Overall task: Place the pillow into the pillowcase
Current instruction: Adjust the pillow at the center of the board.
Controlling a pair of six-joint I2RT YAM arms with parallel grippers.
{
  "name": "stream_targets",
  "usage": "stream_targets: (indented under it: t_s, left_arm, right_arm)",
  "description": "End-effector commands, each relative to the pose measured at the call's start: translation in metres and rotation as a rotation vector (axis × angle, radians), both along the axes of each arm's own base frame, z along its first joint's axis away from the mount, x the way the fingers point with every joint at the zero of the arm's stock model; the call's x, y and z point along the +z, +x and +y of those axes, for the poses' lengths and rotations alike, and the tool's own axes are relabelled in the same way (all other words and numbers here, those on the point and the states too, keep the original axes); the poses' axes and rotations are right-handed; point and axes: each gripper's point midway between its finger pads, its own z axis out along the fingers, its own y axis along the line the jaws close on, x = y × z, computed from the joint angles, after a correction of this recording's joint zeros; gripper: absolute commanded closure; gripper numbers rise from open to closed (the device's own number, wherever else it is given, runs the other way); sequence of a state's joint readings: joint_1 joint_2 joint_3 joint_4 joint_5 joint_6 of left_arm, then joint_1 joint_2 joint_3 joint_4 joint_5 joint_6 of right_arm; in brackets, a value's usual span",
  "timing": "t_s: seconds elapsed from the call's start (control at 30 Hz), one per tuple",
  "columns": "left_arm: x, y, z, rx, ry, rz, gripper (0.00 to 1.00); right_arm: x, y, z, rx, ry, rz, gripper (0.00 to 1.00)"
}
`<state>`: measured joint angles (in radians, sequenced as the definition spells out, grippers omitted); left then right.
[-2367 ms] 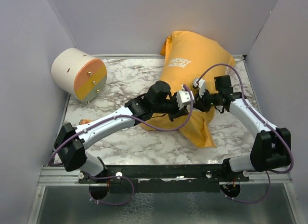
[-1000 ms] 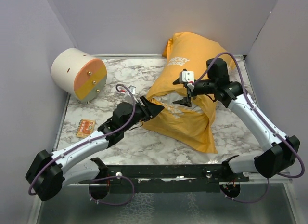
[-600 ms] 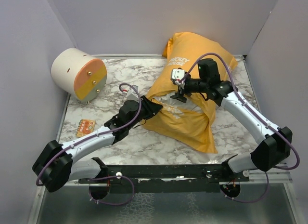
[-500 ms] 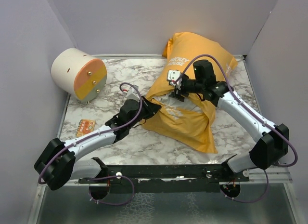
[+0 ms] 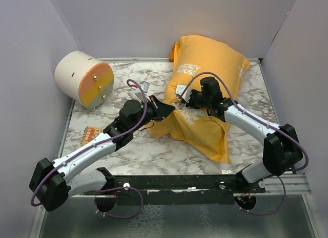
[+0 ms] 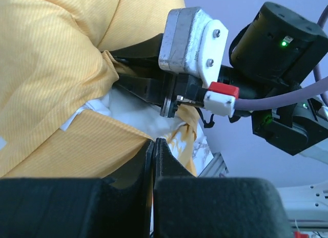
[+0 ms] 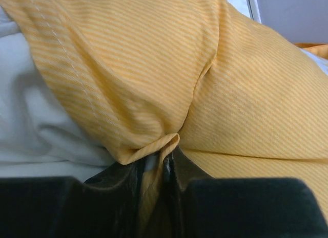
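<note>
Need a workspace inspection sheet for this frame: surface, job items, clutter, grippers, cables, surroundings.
Surface: marble-patterned table.
Job's things: pillowcase bulging; pillow mostly inside, white showing at the mouth.
Clutter: cream-and-orange cylinder back left; small orange card near the left edge.
Grippers: left gripper shut at the mouth, grip unclear; right gripper part open around a pillowcase fold.
Cables: purple cables looped along both arms.
Surroundings: plain lavender walls on three sides.
</note>
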<state>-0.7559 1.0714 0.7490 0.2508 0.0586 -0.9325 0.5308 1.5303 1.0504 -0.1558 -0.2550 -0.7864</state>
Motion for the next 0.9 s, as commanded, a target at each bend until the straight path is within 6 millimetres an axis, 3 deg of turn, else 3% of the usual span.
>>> stream_targets:
  t_s: [0.0, 0.07, 0.13, 0.23, 0.3, 0.37, 0.47, 0.57, 0.67, 0.77, 0.87]
  left_arm:
    - [0.107, -0.035, -0.021, -0.193, -0.252, -0.259, 1.0]
    - [0.074, -0.022, -0.026, -0.163, -0.2, -0.214, 1.0]
    - [0.04, -0.016, -0.03, -0.152, -0.163, -0.171, 0.99]
    - [0.01, -0.018, -0.03, -0.158, -0.154, -0.117, 0.78]
    - [0.008, -0.022, -0.027, -0.165, -0.149, -0.121, 0.61]
    - [0.01, -0.027, -0.019, -0.155, -0.121, -0.14, 0.5]
    - [0.017, -0.038, -0.001, -0.138, -0.052, -0.196, 0.49]
    - [0.027, -0.047, 0.02, -0.129, 0.067, -0.32, 0.47]
    - [0.033, -0.037, 0.035, -0.127, 0.342, -0.434, 0.4]
    - [0.034, -0.024, 0.03, -0.207, 0.554, -0.509, 0.34]
    - [0.027, -0.017, 0.008, -0.324, 0.623, -0.69, 0.27]
  right_arm:
    - [-0.09, -0.107, -0.017, 0.119, -0.063, 0.539, 0.82]
    - [-0.053, -0.117, -0.004, 0.195, 0.019, 0.549, 0.77]
    - [-0.008, -0.115, 0.002, 0.225, 0.095, 0.496, 0.7]
    - [0.042, -0.112, 0.005, 0.241, 0.158, 0.424, 0.58]
    - [0.069, -0.111, 0.006, 0.249, 0.183, 0.377, 0.52]
    - [0.087, -0.112, 0.005, 0.247, 0.201, 0.339, 0.52]
    - [0.107, -0.116, 0.003, 0.261, 0.213, 0.304, 0.52]
    - [0.124, -0.143, 0.004, 0.399, 0.206, 0.29, 0.49]
    - [0.141, -0.182, 0.0, 0.587, 0.196, 0.262, 0.28]
    - [0.155, -0.206, -0.001, 0.695, 0.224, 0.228, 0.23]
    - [0.154, -0.228, 0.003, 0.794, 0.296, 0.243, 0.2]
